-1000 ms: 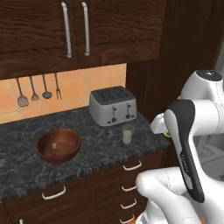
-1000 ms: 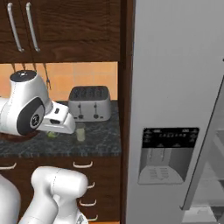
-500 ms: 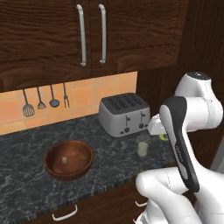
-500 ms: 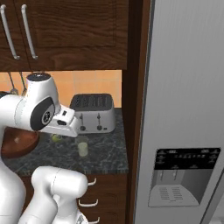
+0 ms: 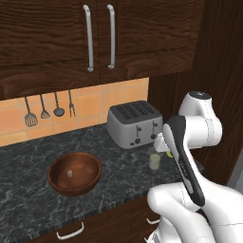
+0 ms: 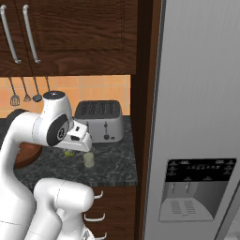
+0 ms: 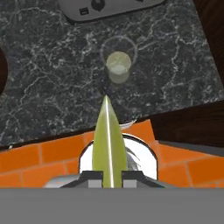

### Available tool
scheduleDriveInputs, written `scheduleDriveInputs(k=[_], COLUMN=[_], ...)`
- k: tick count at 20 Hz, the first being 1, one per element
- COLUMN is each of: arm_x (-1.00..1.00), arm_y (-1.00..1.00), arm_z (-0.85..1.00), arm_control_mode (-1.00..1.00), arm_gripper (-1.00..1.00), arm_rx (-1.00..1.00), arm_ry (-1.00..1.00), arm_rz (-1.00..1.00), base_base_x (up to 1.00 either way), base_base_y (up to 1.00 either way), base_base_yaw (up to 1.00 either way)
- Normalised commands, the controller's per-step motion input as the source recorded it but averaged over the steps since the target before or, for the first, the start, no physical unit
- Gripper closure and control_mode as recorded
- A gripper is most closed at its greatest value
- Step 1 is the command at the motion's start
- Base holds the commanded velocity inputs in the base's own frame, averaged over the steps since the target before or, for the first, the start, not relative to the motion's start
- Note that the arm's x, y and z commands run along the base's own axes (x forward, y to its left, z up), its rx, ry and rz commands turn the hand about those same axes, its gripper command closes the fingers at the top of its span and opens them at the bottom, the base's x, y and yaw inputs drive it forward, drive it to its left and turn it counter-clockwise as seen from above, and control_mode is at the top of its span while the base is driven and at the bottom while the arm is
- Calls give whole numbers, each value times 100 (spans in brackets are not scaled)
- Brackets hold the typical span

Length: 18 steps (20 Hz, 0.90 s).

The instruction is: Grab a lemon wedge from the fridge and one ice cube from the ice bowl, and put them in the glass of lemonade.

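The yellow-green lemon wedge [image 7: 108, 139] stands pinched between my fingers, its thin edge facing the hand camera. My gripper [image 7: 108, 174] is shut on it and hovers above the counter's front edge, short of the glass of lemonade [image 7: 118, 62]. From the base, the glass [image 5: 154, 160] stands in front of the toaster, with the wedge [image 5: 169, 154] just to its right under my gripper [image 5: 166, 149]. The wooden ice bowl [image 5: 75, 173] holds a whitish ice cube [image 5: 70, 173]. The grey fridge [image 6: 201, 117] with its dispenser fills the right.
A silver toaster [image 5: 134, 123] stands behind the glass against the tiled wall. Utensils [image 5: 50, 109] hang above the bowl. Dark wood cabinets [image 5: 99, 38] overhang the black stone counter [image 5: 28, 161]. A dark wood panel [image 6: 143, 117] separates counter and fridge.
Both base views have shifted as the base drove, bringing the counter nearer and the fridge's open door out of view. My gripper, still holding the wedge, has come closer to the glass.
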Motion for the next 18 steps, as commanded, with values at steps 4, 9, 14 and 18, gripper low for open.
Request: scheduleDriveInputs(k=[4, 9, 14, 18], arm_x=[74, 64, 7, 9], arm_y=[0, 0, 0, 0], arm_z=[0, -32, -26, -10], arm_control_mode=[-100, -100, -100, -100], arm_gripper=[100, 100, 100, 100], arm_rx=[-5, 1, 0, 0], arm_ry=[-3, -5, 4, 0], arm_rz=[-5, 0, 0, 0], base_base_x=[0, 0, 0, 0], base_base_y=[0, 0, 0, 0], base_base_yaw=[0, 0, 0, 0])
